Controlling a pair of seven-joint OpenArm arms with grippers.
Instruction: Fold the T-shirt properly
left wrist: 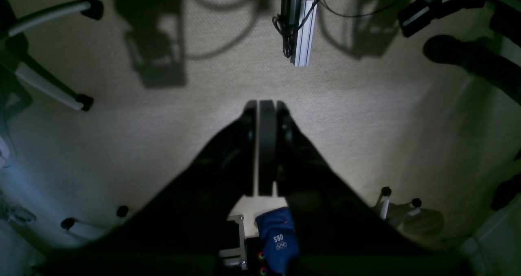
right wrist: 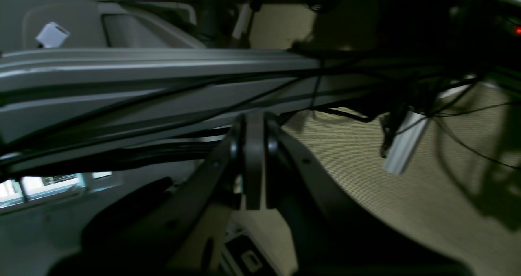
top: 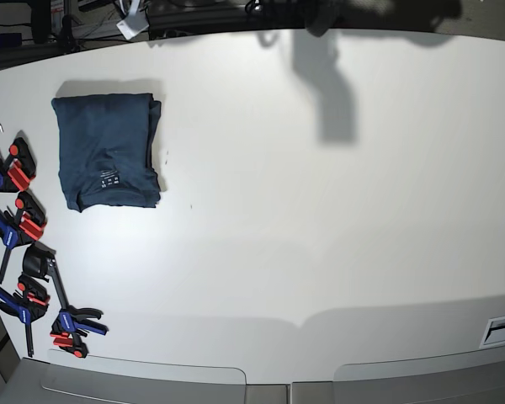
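Note:
The dark navy T-shirt (top: 107, 150) lies folded into a compact rectangle at the far left of the white table (top: 320, 210), its small pale label facing up near its front edge. Neither arm shows in the base view. In the left wrist view the left gripper (left wrist: 266, 105) is shut with nothing between its fingers, hanging over beige carpet. The right gripper (right wrist: 254, 117) is likewise shut and empty, in front of a grey frame beam (right wrist: 122, 76) and cables. The T-shirt appears in neither wrist view.
Several red-and-blue clamps (top: 21, 223) line the table's left edge. An aluminium profile (left wrist: 303, 31) and chair legs (left wrist: 53, 11) stand on the carpet below the left gripper. A blue cloth piece with a printed logo (left wrist: 277, 239) sits near the left wrist.

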